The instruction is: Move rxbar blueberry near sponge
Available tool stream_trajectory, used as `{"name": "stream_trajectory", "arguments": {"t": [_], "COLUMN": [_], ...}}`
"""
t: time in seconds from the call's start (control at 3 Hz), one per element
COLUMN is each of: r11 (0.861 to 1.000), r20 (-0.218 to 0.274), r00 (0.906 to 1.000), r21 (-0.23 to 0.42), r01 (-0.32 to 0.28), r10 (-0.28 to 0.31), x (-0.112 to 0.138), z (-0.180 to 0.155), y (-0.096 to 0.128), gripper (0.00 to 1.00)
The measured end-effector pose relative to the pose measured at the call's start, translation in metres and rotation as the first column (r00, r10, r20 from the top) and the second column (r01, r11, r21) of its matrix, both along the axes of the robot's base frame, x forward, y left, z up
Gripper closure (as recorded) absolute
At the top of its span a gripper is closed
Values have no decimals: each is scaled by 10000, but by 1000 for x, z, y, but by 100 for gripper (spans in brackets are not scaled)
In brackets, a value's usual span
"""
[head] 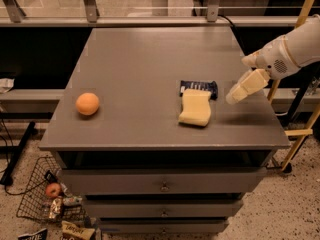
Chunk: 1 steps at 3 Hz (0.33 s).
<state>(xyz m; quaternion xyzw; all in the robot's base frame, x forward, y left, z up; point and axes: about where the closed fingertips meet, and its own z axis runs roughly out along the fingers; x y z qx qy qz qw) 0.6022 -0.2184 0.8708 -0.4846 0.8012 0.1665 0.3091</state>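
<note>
The rxbar blueberry (199, 87) is a dark navy wrapped bar lying flat on the grey cabinet top (150, 59). It lies right behind the pale yellow sponge (195, 107) and touches its far edge. My gripper (234, 97) hangs over the right part of the top, to the right of both and apart from them. It holds nothing.
A round orange fruit (87, 104) sits near the left front of the top. The cabinet has drawers below. A wire basket (45, 199) with an apple and snack packets stands on the floor at the lower left. A yellow ladder (300, 129) stands to the right.
</note>
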Motion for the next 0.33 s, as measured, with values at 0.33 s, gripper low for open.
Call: {"name": "stream_trajectory", "arguments": {"t": [0.33], "r11": [10000], "r20": [-1], "r00": [10000], "r21": [0], "r01": [-1], "r10": [1], "x": [0], "z": [0], "y": [0], "gripper": [0]}}
